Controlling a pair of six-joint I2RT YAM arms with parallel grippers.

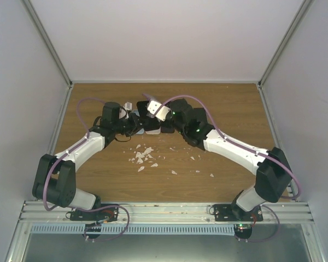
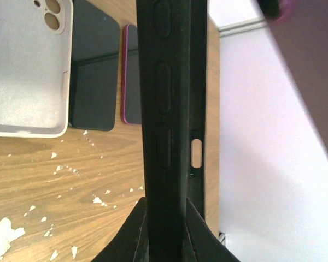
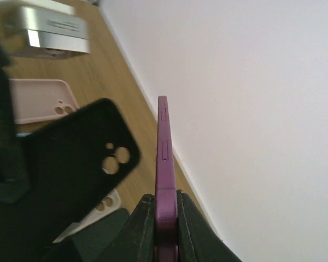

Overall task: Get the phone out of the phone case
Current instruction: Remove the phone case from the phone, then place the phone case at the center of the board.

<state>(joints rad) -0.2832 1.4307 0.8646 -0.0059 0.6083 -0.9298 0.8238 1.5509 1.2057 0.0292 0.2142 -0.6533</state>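
Two edgewise pinches above the counter [image 2: 71,180] — left claw [image 2: 165,206] on the black case [image 2: 158,82], right claw [image 3: 167,201] on the purple phone [image 3: 163,164] — hold the pair apart, extraction apparently complete.

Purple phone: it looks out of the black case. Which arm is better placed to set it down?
Right, probably. The right gripper is shut on the purple phone, apart from the black case, whose camera cutout looks empty. The left gripper is shut on that case.

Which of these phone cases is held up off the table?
The black case, clamped edge-on in the left gripper. The white case and the pink case lie flat on the table.
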